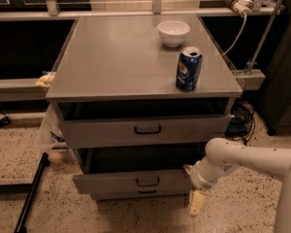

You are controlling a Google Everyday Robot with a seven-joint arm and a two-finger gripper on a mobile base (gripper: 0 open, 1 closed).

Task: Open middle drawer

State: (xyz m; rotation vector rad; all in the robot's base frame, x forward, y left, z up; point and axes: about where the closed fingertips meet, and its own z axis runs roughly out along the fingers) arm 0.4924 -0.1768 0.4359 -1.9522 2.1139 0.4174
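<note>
- Gripper [195, 205] sits low at the front right corner of the grey metal cabinet [111, 57], pointing down toward the speckled floor [237, 212]. It is spread wide open.
- Your white arm [252, 157] reaches it from the right and bends down at the wrist just above it.
- The middle drawer [111, 182] is just left of the gripper and slightly higher. Its right end is close beside your wrist, but you cannot tell whether they touch.
- That drawer stands pulled out, with a dark opening above it, and its front sits forward of the front below.
- Its small black loop handle [146, 181] is further left of the gripper, well apart from it.
- The bottom drawer [116, 195], with the shortest front, lies left of the gripper at about the same height and is set back under the middle one.
- The top drawer [97, 131], with the tallest front, is up and to the left of the gripper. It is also drawn out a little under the cabinet top.
- Straight above the gripper, a blue Pepsi can [188, 69] stands upright near the front right edge of the cabinet top.
- A white bowl [173, 32] rests beyond the can, higher in your view and slightly left of the gripper.
- Far to the gripper's left, a black pole [31, 193] slants across the floor.
</note>
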